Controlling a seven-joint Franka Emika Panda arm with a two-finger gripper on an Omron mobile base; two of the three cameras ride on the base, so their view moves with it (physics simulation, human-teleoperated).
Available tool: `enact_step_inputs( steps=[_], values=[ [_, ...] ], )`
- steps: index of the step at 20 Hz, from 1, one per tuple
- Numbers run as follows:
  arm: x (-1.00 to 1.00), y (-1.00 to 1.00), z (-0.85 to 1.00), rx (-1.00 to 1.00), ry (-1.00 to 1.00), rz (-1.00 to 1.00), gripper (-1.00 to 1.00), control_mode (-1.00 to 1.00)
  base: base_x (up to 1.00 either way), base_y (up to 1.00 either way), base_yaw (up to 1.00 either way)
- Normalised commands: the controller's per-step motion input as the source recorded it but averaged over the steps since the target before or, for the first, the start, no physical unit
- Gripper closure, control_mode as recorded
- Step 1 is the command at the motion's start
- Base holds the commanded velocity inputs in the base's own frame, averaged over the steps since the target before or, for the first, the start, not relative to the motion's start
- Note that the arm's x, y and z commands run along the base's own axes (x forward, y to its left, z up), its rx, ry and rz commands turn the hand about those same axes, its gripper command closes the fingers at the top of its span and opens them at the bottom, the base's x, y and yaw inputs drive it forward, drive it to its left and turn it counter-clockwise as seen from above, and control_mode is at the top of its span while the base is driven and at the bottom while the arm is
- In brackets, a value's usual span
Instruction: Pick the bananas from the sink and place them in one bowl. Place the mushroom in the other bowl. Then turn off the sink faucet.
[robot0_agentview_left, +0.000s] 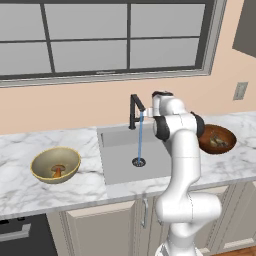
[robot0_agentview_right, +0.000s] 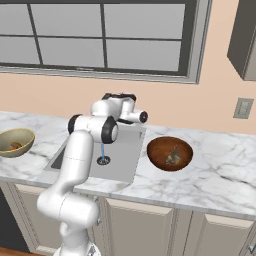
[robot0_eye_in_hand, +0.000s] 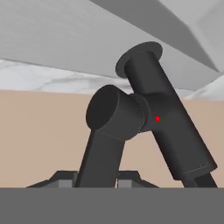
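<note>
Two bowls: one brassy yellow-olive bowl (robot0_agentview_left: 55, 165) at lower left holding one orange-brown mushroom (robot0_agentview_left: 58, 171); one dark reddish-brown bowl (robot0_agentview_right: 170, 153) at right. One slim black faucet (robot0_agentview_left: 135, 111). Gripper (robot0_eye_in_hand: 97, 179) jaws apart. No writing readable.

Matt black faucet (robot0_eye_in_hand: 175, 131), veined white marble counter (robot0_agentview_left: 30, 195), glossy reddish-brown bowl (robot0_agentview_right: 156, 156), brassy bowl (robot0_agentview_left: 40, 172)

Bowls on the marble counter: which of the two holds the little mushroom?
The wide yellow-olive brassy bowl left of the grey sink holds the orange-brown mushroom. The dark reddish-brown bowl on the right holds the bananas.
</note>
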Motion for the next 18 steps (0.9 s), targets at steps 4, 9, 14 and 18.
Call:
enact_step_inputs(
  steps=[4, 9, 14, 18],
  values=[
    [0.1, 0.39, -0.25, 0.02, 0.04, 0.09, 1.0, -1.0, 0.0, 0.0, 0.0],
    [0.18, 0.31, -0.42, 0.1, 0.06, 0.12, 1.0, -1.0, 0.0, 0.0, 0.0],
    [0.08, 0.44, -0.48, 0.18, 0.01, 0.16, 1.0, -1.0, 0.0, 0.0, 0.0],
    [0.02, 0.71, -0.51, 0.18, 0.01, 0.21, 1.0, -1.0, 0.0, 0.0, 0.0]
  ],
)
